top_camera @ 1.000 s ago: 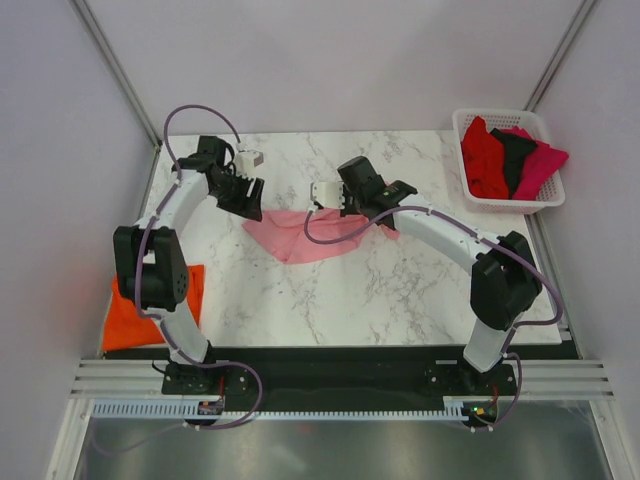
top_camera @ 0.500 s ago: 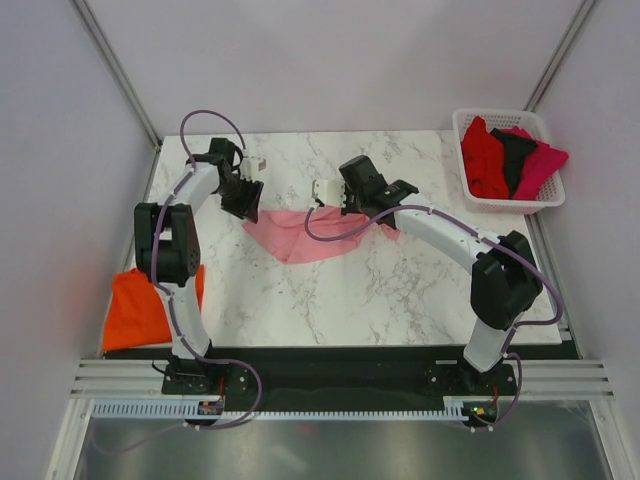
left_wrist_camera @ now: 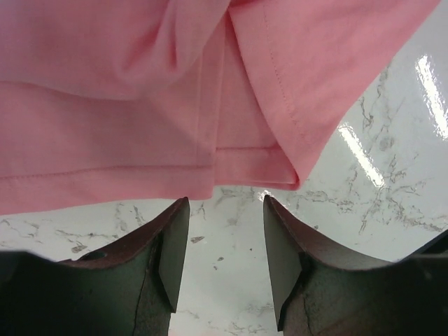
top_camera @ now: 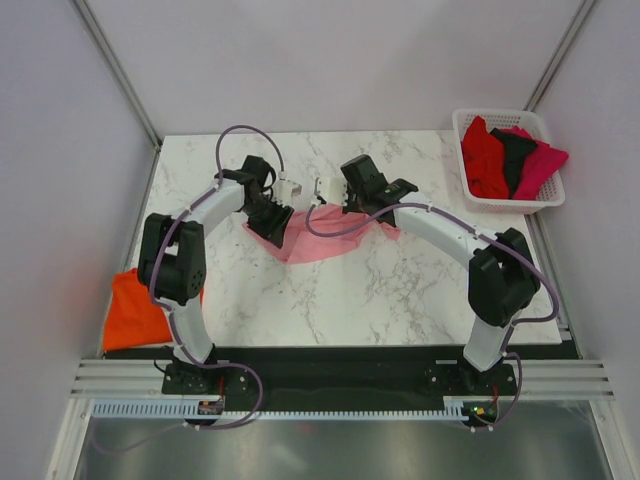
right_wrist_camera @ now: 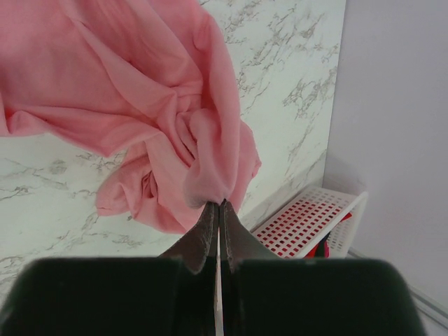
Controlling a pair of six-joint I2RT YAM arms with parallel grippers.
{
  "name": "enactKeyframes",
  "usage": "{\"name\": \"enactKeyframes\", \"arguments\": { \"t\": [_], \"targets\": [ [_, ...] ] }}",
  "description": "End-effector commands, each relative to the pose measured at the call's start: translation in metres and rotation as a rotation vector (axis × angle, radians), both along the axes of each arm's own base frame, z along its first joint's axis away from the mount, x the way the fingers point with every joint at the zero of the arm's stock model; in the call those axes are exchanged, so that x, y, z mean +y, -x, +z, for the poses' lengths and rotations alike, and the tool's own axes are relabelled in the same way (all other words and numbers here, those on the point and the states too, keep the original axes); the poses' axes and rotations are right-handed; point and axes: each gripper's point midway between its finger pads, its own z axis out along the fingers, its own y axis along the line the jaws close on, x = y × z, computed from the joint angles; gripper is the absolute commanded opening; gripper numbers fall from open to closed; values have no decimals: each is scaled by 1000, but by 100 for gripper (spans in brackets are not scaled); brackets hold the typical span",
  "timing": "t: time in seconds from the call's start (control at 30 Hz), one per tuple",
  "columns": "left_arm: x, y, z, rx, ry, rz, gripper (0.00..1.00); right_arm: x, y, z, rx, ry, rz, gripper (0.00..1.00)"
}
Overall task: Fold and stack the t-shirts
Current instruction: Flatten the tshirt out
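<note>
Left claw (left_wrist_camera: 225, 210) half-open at pink t-shirt (left_wrist_camera: 105, 105)

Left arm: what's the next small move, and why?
Probably ease the left gripper forward onto the pink shirt hem and close. Its jaws stand open with only table between them and the folded hem just ahead. The right gripper is shut on a bunch of the same shirt, so a second hold seems needed to spread it.

Parted dark fingers (left_wrist_camera: 168, 259) of left gripper (left_wrist_camera: 225, 210) low over white veined marble tabletop (left_wrist_camera: 392, 182); just beyond, layered hemmed edge of soft light pink cloth t-shirt (left_wrist_camera: 140, 105).
</note>
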Motion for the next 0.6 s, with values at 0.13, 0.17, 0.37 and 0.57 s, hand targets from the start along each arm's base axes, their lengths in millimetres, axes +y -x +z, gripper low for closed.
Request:
{"name": "enactKeyframes", "arguments": {
  "t": [0.13, 0.17, 0.37, 0.57],
  "targets": [
    [7, -2, -10, -1, -56, -33, 53, 7, -8, 6, -15, -43, -14, 0],
    [8, -2, -12, 1, -64, -39, 52, 6, -8, 5, -13, -44, -17, 0],
    [11, 3, -25, 32, -95, -49, 52, 4, -8, 3, -7, -51, -25, 0],
    [13, 0, -36, 52, -117, -38, 50, 4, -9, 3, -6, -54, -27, 0]
  ]
}}
